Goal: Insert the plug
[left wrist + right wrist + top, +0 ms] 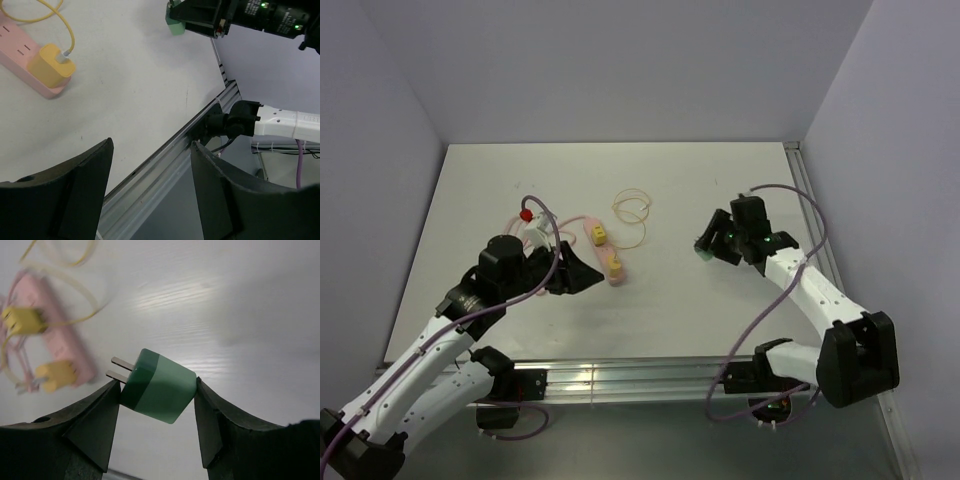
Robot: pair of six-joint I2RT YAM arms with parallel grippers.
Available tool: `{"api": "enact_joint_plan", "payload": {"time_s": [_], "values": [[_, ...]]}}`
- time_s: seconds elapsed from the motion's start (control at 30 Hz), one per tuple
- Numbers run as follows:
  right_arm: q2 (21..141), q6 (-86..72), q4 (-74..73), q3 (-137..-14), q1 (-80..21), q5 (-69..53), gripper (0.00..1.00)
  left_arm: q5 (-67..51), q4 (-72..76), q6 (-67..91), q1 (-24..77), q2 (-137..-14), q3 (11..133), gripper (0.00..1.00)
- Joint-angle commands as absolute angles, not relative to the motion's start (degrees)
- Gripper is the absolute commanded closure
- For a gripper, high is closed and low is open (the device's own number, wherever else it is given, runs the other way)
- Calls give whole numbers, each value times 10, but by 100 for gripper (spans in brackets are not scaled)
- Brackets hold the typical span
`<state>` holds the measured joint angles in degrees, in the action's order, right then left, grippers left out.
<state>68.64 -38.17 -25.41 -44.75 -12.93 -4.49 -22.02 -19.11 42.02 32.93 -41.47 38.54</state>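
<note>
The green plug (159, 390) is clamped between the fingers of the right gripper (708, 246), with its two prongs pointed toward the left of the wrist frame. It is held right of centre in the top view, well apart from the pink strip (605, 255), in which two yellow plugs (598, 235) are seated. The left gripper (150, 170) is spread wide, and nothing is held in it.

One power strip (606, 251), two yellow plugs (597, 234) (616, 266), one green plug (157, 386).
</note>
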Motion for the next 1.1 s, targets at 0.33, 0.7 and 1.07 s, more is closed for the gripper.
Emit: {"api": "enact_joint_plan", "payload": {"time_s": [0.33,0.7,1.07], "values": [[564,-156,-175,-479,-398,-149,100,-263,-179,447,325,-477,447,30],[603,-101,-211,-523,-561,-26,100,-419,47,602,320,-570,346,33],[666,-87,-212,-567,-613,-4,100,-398,21,581,320,-563,348,31]]}}
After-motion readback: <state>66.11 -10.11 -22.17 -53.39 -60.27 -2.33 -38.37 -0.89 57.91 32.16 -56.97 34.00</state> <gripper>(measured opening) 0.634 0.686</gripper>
